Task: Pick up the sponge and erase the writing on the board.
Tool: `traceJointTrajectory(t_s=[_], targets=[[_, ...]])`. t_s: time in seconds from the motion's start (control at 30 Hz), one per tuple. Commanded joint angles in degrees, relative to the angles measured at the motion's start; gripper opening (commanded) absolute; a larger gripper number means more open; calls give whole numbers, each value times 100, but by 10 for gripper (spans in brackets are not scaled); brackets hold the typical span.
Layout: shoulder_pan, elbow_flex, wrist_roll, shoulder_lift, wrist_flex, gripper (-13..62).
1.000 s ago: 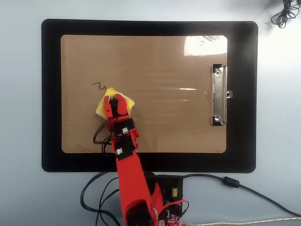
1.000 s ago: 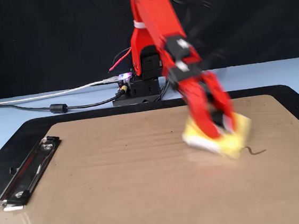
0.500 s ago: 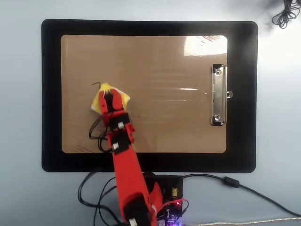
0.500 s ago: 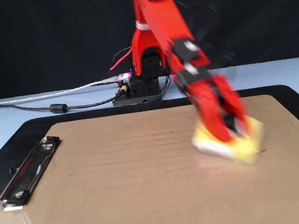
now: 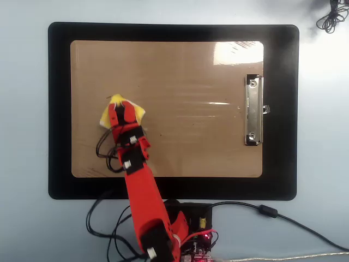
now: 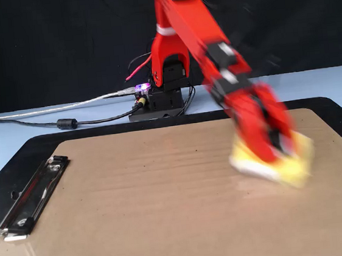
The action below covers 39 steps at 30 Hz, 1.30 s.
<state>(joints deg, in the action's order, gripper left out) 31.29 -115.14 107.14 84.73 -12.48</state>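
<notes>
The red claw (image 5: 121, 111) is clenched on the yellow sponge (image 5: 136, 113) and presses it on the brown clipboard (image 5: 185, 71), toward the worktop's (image 5: 27, 109) left edge in the overhead view.

We saw brown board (image 5: 185, 142) lying on black mat (image 5: 60, 109), silver clip (image 5: 252, 110) at its right end. Red gripper (image 5: 121, 107) sat over yellow sponge (image 5: 137, 113) on board's left half, jaws either side of sponge's middle. Red arm (image 5: 143, 191) ran down to base at bottom edge. No writing showed on bare board. Cables (image 5: 262, 210) trailed from base to right.
</notes>
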Motion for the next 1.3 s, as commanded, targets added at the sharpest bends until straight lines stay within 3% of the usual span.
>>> traceJointTrajectory(t_s=[0.0,0.07,0.23,0.3,0.43,0.5,0.57,0.7,0.77,0.97,1.0,1.1,1.27], targets=[[158,-44,237,642,-466,-79],[211,483,246,-88,-176,-79],[220,3349,246,-3454,782,-79],[211,3041,246,-3182,580,-79],[229,589,237,-475,149,-79],[272,-141,246,255,105,-79],[369,229,246,-229,202,-79],[343,2408,246,-2681,686,-79],[334,3094,246,-3155,633,-79],[378,149,237,-272,396,-79],[404,132,255,-290,466,-79],[677,1063,439,-1723,729,-79],[1925,668,1784,-773,404,-79]])
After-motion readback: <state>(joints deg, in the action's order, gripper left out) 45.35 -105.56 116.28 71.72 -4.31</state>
